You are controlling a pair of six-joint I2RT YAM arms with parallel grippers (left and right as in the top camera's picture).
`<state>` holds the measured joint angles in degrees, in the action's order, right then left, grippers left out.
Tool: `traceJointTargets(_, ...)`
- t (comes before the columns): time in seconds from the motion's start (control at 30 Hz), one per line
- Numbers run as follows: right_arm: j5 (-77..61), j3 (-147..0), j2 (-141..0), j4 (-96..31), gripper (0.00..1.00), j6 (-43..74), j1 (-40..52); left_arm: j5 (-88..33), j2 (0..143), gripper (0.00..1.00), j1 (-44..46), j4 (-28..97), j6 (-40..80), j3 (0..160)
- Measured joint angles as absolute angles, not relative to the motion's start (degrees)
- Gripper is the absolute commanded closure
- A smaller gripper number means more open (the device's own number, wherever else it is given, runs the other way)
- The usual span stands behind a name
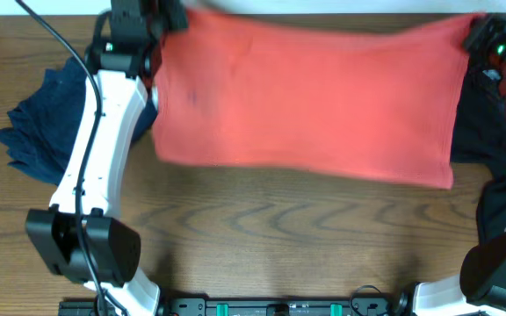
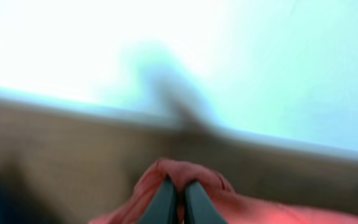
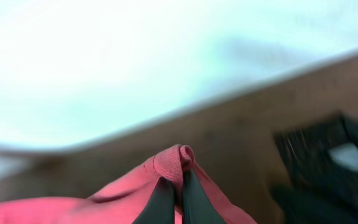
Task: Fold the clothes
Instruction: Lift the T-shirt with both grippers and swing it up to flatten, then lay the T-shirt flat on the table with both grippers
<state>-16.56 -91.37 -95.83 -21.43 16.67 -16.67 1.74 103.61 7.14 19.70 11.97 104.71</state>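
Both pinches are thin: your left gripper (image 2: pixel 180 186) and right gripper (image 3: pixel 176 182) are each clenched on only a small bunch of the shirt (image 1: pixel 306 105) at its far corners. Pull unevenly and a corner could slip out, or the hem could skew. The table (image 1: pixel 279 219) ends just beyond both jaws. The navy garment (image 1: pixel 38 123) lies outside the left jaws and the black garment (image 1: pixel 473 132) lies beside the right. There is open wood behind them, past the shirt.

I see the coral-red T-shirt (image 1: pixel 306 101) spread wide, plain side up; a crumpled navy garment (image 1: pixel 42 123) lies at its left, a black garment (image 1: pixel 474 132) at its right.
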Motion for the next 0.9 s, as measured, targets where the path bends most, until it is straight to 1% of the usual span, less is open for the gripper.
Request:
traceJointTargets(0.13,-15.6,-104.1,-95.9,-21.7,0.99,20.0,-16.6,1.5,104.3,0.94,6.3,13.6,11.8,116.1)
traceJointTargets(0.23,-14.2,-112.8,-94.6,-26.4,0.99,19.6,-16.6,1.5,102.9,0.94,4.1,16.2,11.8,126.0)
traceJointTargets(0.33,-12.9,-117.1,-92.3,-33.8,0.99,17.6,-16.6,1.7,100.0,0.94,1.7,25.9,11.9,131.7)
traceJointTargets(0.47,-10.3,-117.8,-91.4,-48.8,0.99,14.8,-16.6,1.9,96.8,0.94,0.8,46.2,11.9,133.9)
traceJointTargets(0.57,-6.8,-115.5,-93.3,-59.7,0.99,13.8,-16.6,0.5,97.5,0.94,1.1,64.3,12.0,133.1)
traceJointTargets(0.7,-2.7,-109.5,-97.0,-68.3,0.99,12.7,-16.6,-2.3,101.6,0.94,1.2,81.6,11.9,128.9)
traceJointTargets(0.8,-1.0,-102.6,-99.2,-71.7,0.99,11.6,-16.6,-3.3,103.9,0.94,1.2,89.1,12.0,122.7)
traceJointTargets(0.9,-0.1,-95.4,-100.6,-72.6,0.99,11.0,-16.6,-4.5,104.5,0.94,1.2,90.7,11.9,114.5)
